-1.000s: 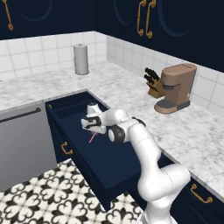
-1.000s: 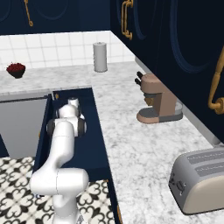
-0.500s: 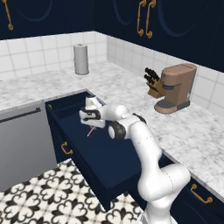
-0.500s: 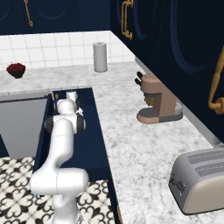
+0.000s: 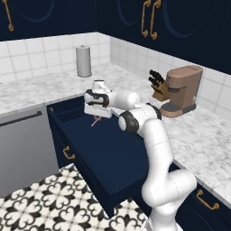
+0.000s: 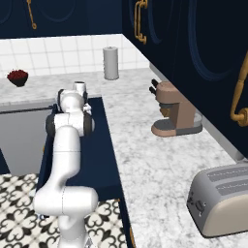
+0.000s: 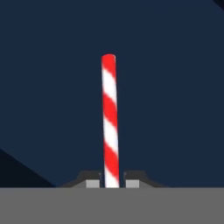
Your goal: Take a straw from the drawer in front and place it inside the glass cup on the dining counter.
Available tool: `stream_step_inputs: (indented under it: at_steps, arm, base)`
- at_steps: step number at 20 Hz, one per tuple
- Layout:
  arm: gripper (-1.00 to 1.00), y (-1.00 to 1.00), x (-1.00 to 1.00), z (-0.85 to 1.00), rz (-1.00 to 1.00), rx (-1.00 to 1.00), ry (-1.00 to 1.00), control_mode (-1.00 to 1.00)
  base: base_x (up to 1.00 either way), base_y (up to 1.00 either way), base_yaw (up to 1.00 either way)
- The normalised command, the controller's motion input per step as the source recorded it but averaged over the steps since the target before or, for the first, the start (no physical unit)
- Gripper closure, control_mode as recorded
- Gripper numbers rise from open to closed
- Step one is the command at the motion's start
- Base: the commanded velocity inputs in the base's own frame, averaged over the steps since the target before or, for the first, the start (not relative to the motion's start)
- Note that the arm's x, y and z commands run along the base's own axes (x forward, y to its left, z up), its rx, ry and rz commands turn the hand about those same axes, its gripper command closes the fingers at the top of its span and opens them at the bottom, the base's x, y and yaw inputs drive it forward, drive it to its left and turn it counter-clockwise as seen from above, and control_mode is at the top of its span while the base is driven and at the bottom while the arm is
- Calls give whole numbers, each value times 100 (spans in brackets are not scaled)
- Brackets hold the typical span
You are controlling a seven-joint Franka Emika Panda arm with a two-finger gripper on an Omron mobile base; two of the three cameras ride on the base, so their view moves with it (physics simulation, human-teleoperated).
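Note:
The red-and-white striped straw stands between my gripper's two fingertips, which are shut on its lower end. In the left base view the gripper hangs over the back of the open navy drawer, and the straw points down from it, slightly tilted, above the drawer's dark floor. The drawer is pulled far out from under the marble worktop. The glass cup and the dining counter are out of view.
A paper towel roll stands at the back of the worktop. A brown coffee machine and a knife block are to the right. The grey dishwasher is left of the drawer. A toaster sits at the near right.
The hand has risen a little out of the drawer with the straw in its grip. The drawer has not moved.

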Motion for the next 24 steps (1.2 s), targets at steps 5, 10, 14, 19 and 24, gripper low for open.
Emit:
stream_step_inputs:
  at_steps: [5, 10, 14, 19, 24]
  arm:
    - [100, -47, -100, 100, 12, -1, -3, -100]
    - [100, -56, -100, 100, 25, -7, -17, -100]
    - [100, -68, -100, 77, 34, -6, -12, -100]
    - [100, -60, -95, 26, 31, -1, -6, -100]
    - [100, -35, -75, 5, 18, 1, -2, -100]
  base:
    - [0, 0, 0]
    - [0, 0, 0]
    - [0, 0, 0]
    - [0, 0, 0]
    - [0, 0, 0]
